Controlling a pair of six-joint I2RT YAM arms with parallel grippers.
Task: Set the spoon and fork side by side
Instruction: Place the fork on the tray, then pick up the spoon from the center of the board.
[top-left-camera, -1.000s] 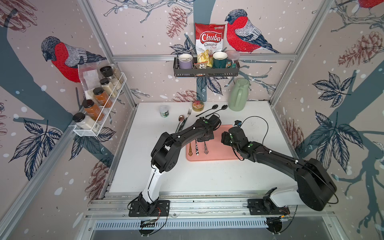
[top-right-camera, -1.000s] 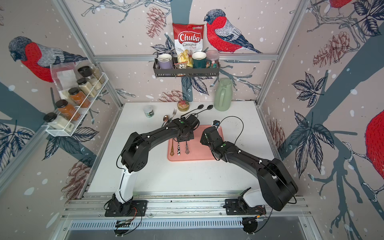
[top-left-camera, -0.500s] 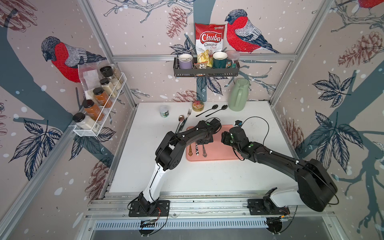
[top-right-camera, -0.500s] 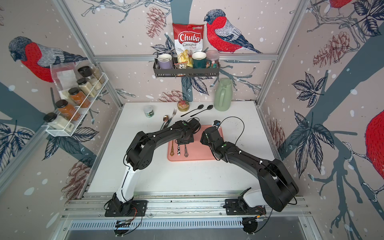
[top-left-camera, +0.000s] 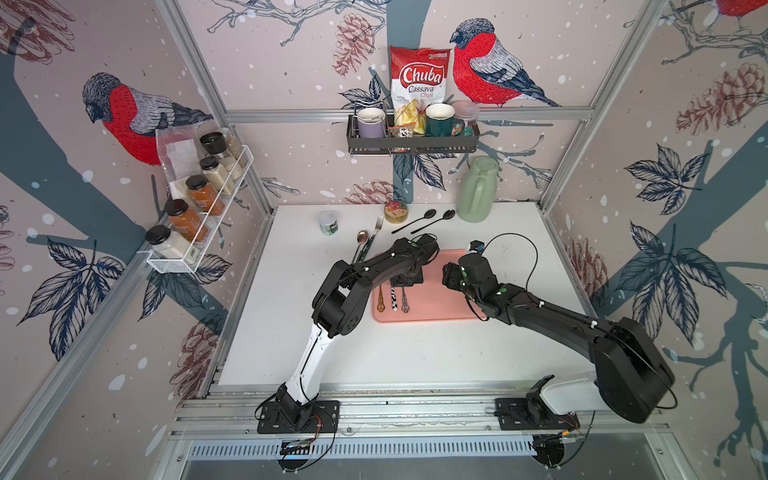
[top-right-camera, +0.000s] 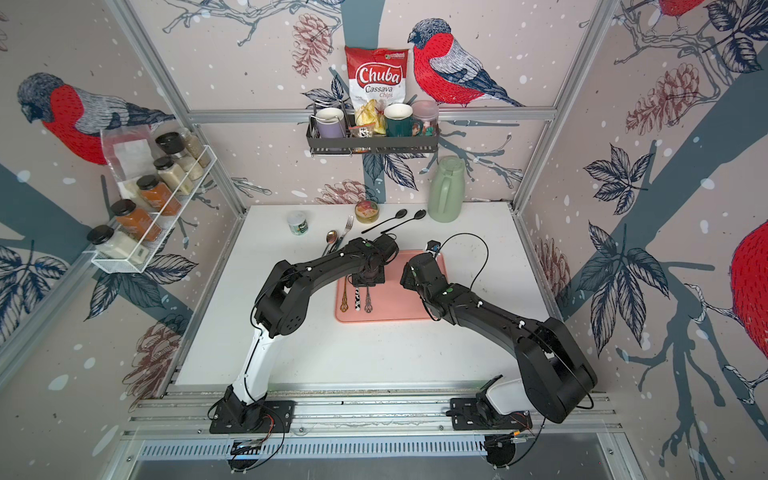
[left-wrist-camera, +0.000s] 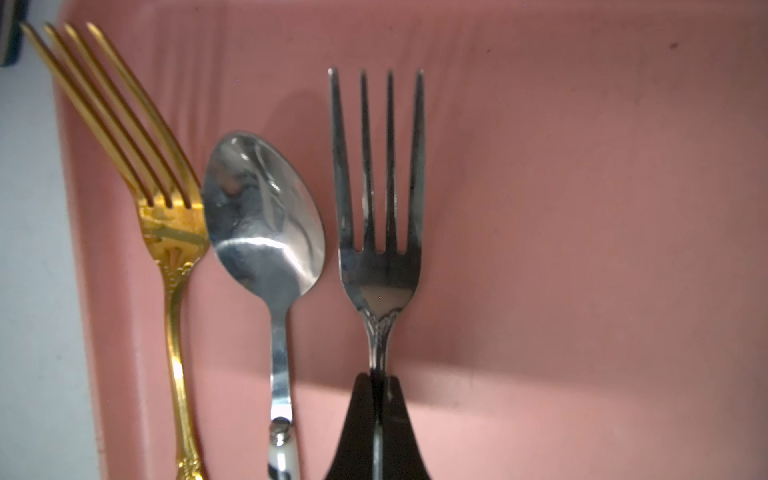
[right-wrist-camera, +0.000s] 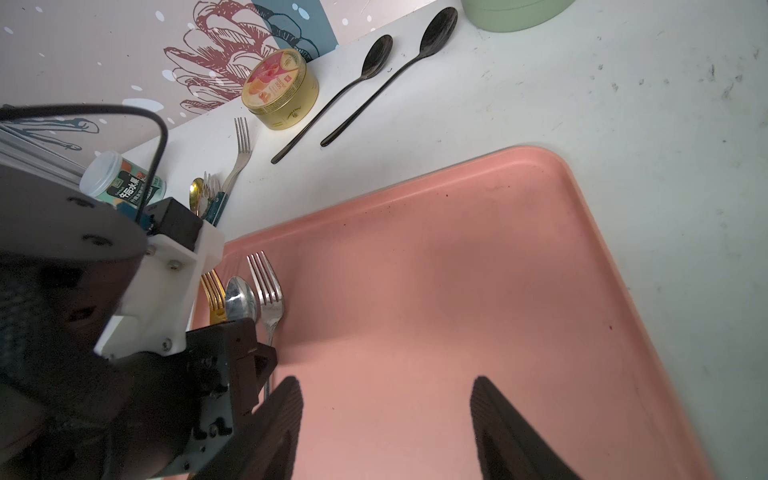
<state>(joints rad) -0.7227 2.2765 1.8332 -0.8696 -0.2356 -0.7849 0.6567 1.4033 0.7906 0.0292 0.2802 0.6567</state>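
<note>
A: Where does the cutlery lie?
B: At the left end of the pink tray (left-wrist-camera: 582, 208) — gold fork (left-wrist-camera: 174, 232), spoon (left-wrist-camera: 264, 224), then silver fork (left-wrist-camera: 380, 257) just beside it, heads pointing the same way.
A: The pincers?
B: The left gripper (left-wrist-camera: 378, 386) is clamped on the silver fork's handle; the right gripper (right-wrist-camera: 386, 386) hovers over bare tray — jaws apart, holding nothing.

Chip bag (top-left-camera: 419, 79): "Chuba Cassava Chips".
</note>
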